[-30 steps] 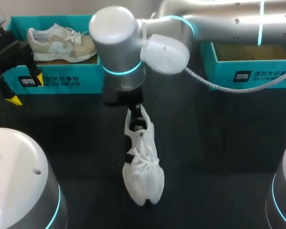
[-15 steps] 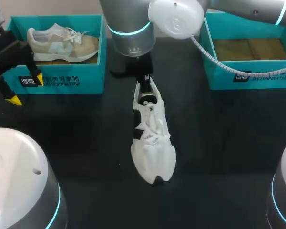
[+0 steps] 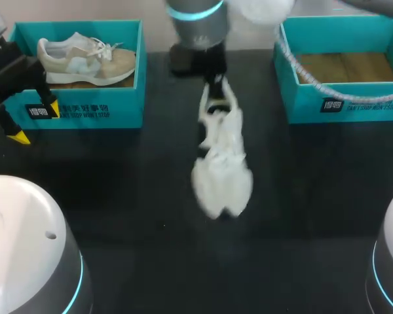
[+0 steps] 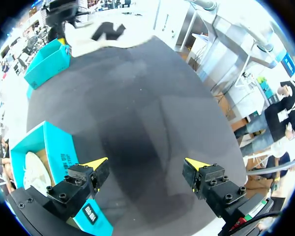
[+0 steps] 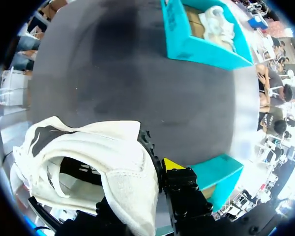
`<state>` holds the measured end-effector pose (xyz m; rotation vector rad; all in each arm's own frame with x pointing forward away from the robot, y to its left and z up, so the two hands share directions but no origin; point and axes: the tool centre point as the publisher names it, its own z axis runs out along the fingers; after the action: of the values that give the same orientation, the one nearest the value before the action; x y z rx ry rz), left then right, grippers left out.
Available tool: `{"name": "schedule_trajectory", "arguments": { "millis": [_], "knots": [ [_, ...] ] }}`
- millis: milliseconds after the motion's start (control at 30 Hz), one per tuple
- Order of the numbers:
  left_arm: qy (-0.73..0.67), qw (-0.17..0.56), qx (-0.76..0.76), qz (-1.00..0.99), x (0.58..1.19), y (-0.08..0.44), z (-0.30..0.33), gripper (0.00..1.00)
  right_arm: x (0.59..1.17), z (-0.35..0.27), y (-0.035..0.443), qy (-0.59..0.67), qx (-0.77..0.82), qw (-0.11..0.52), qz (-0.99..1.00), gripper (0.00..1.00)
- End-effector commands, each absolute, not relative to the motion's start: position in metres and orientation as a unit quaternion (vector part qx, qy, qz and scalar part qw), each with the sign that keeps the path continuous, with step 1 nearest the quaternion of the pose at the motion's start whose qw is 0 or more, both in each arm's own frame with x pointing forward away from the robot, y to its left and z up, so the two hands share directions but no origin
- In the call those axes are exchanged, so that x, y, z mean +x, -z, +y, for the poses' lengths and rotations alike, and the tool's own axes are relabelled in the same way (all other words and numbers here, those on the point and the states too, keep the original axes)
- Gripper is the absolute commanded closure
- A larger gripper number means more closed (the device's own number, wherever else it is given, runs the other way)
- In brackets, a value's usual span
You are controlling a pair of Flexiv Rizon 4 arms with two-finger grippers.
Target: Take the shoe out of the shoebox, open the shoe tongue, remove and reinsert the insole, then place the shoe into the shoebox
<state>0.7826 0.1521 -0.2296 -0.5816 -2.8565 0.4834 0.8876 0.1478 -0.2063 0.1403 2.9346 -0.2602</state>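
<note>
A white shoe (image 3: 221,160) with black markings hangs toe-forward over the middle of the dark table (image 3: 118,196). My right gripper (image 3: 213,82) is shut on its heel collar. In the right wrist view the white shoe (image 5: 88,157) fills the space by the gripper (image 5: 150,169); one yellow fingertip (image 5: 171,163) shows outside the heel and the other is hidden inside. My left gripper (image 3: 34,123) stands open by the front of the left shoebox (image 3: 85,108). Nothing lies between its fingers (image 4: 96,163). The empty teal shoebox (image 3: 340,98) sits at the back right.
The left shoebox holds a beige sneaker (image 3: 85,60). In the left wrist view that shoebox (image 4: 51,147) is right beside one finger, and the white shoe (image 4: 105,32) is far ahead.
My right arm has carried the white shoe to the right and toward the back of the table. The left arm and its open gripper have stayed put.
</note>
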Motion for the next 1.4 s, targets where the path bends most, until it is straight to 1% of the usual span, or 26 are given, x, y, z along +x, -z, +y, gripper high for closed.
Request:
{"name": "schedule_trajectory", "arguments": {
  "millis": [33, 133, 300, 800, 867, 967, 1133, 1233, 1400],
  "knots": [
    [-0.162, 0.093, -0.196, -0.963, 0.782, 0.229, 0.153, 0.00, 0.903, 0.100, 0.161, 0.081, 0.058, 0.106, 0.989, 1.00],
    [-0.162, 0.093, -0.196, -0.963, 0.782, 0.229, 0.153, 0.00, 0.917, 0.077, 0.142, 0.088, 0.066, 0.125, 0.986, 1.00],
    [-0.162, 0.093, -0.196, -0.963, 0.782, 0.229, 0.153, 0.00, 0.941, 0.038, 0.121, 0.018, -0.013, 0.147, 0.989, 1.00],
    [-0.162, 0.093, -0.196, -0.963, 0.782, 0.229, 0.153, 0.00, 0.941, 0.038, 0.121, 0.018, -0.013, 0.147, 0.989, 1.00],
    [-0.162, 0.093, -0.196, -0.963, 0.782, 0.229, 0.153, 0.00, 0.954, 0.020, 0.115, 0.008, 0.003, 0.153, 0.988, 1.00],
    [-0.162, 0.093, -0.196, -0.963, 0.782, 0.229, 0.153, 0.00, 0.979, -0.018, 0.105, 0.050, 0.010, 0.159, 0.986, 1.00],
    [-0.162, 0.093, -0.196, -0.963, 0.782, 0.229, 0.153, 0.00, 1.021, -0.082, 0.083, 0.033, 0.006, 0.172, 0.984, 1.00],
    [-0.162, 0.093, -0.196, -0.963, 0.782, 0.229, 0.153, 0.00, 1.040, -0.101, 0.073, 0.027, -0.013, 0.179, 0.983, 1.00],
    [-0.162, 0.093, -0.196, -0.963, 0.782, 0.229, 0.153, 0.00, 1.082, -0.121, 0.062, 0.046, -0.043, 0.170, 0.983, 1.00]
  ]
}}
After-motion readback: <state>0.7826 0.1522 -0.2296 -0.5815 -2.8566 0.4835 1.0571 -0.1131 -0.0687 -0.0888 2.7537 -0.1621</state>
